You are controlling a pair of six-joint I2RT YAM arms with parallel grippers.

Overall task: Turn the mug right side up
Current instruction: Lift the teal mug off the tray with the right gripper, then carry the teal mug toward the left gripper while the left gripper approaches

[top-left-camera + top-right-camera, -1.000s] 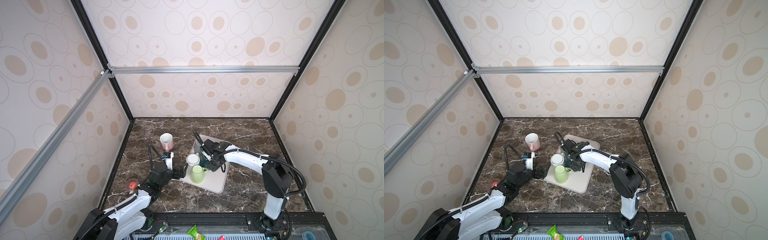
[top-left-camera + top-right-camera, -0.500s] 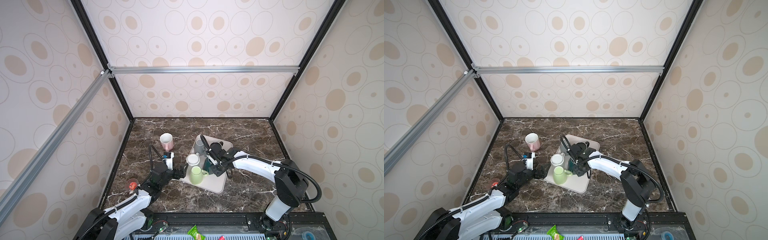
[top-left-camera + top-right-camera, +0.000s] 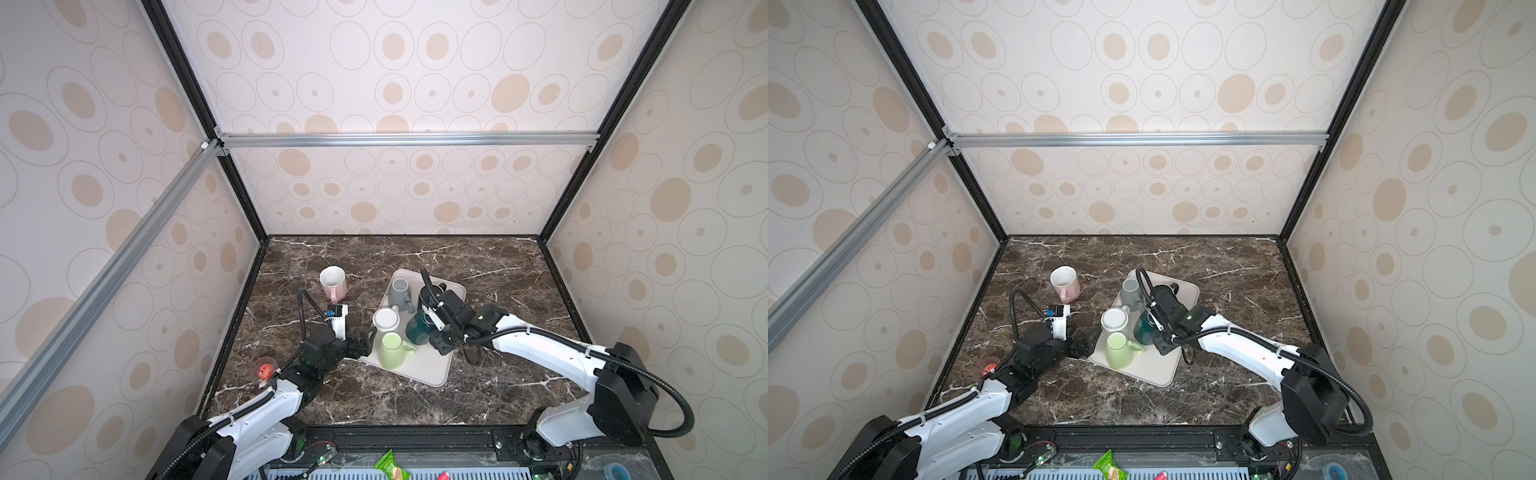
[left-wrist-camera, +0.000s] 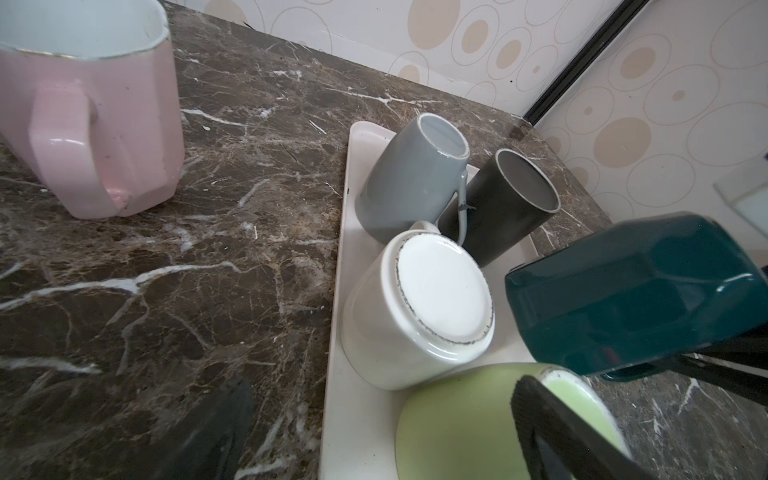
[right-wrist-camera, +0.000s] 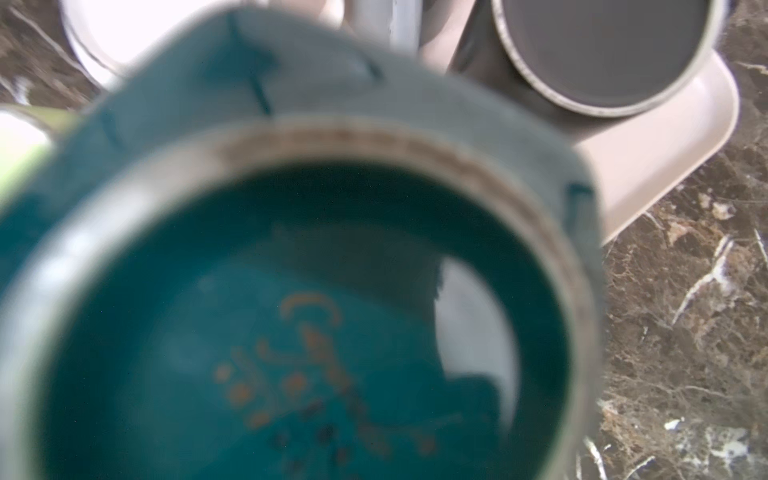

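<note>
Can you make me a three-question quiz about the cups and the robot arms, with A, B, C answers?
1. Where does the pink mug stand?
A) on the table, off the tray
B) on the tray
C) inside another mug

2. What colour is the mug held by the right gripper?
A) teal
B) green
C) white

3. How does the white mug sit on the tray?
A) upright
B) on its side
C) upside down

Answers: A, it stands alone on the table beside the tray. A, the teal mug hangs tilted in its grip. C, its flat base faces up.
</note>
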